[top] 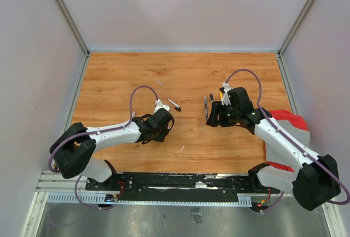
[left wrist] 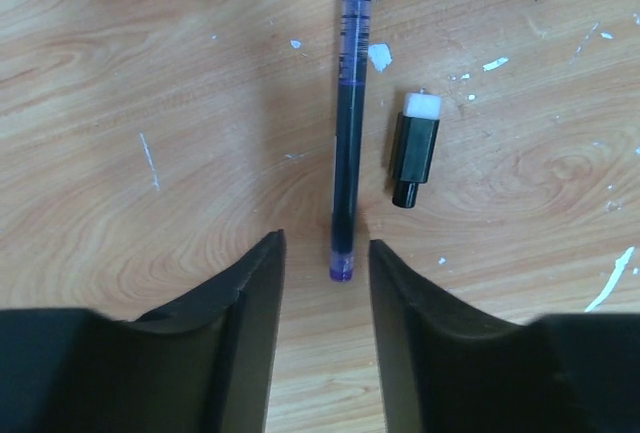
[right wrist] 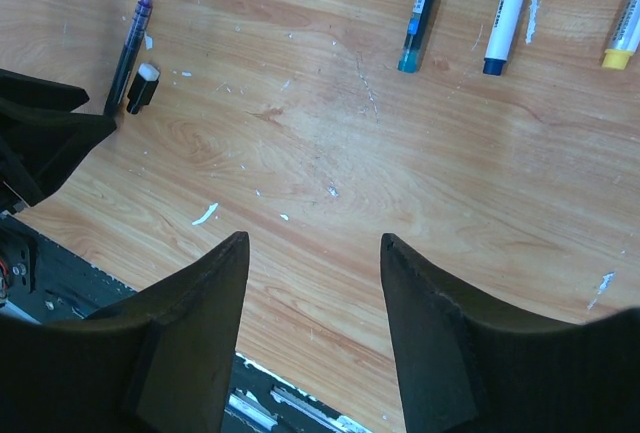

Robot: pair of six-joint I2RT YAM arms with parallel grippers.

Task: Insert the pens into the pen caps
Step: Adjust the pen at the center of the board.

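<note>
Table: wooden table (top: 186, 73), flecked with white paint marks.
Pens, count: at least five in view, one of them white with a black end, all lying flat on the table.
Pen 1: dark pen (left wrist: 347, 123) with purple ends. It runs straight away from the left hand (left wrist: 327, 253). Its near end lies in the gap at the fingertips and touches neither finger.
Pens 2–4: teal-ended pen (right wrist: 420, 13), blue-ended pen (right wrist: 508, 13) and yellow-ended pen (right wrist: 625, 33). The teal-ended pen has a dark barrel, the other two white ones; they lie side by side ahead of the right hand (right wrist: 315, 253). Cannot tell whether the coloured ends are caps.
Caps, count: one loose, a black cap (left wrist: 414, 148) with a white end. It lies just beside the dark pen, roughly parallel, not touching.
Left hand: fingers parted a little, wider than the pen; gripping nothing.
Right hand: fingers roughly half spread, empty, above bare table, well apart from pens 2–4.
</note>
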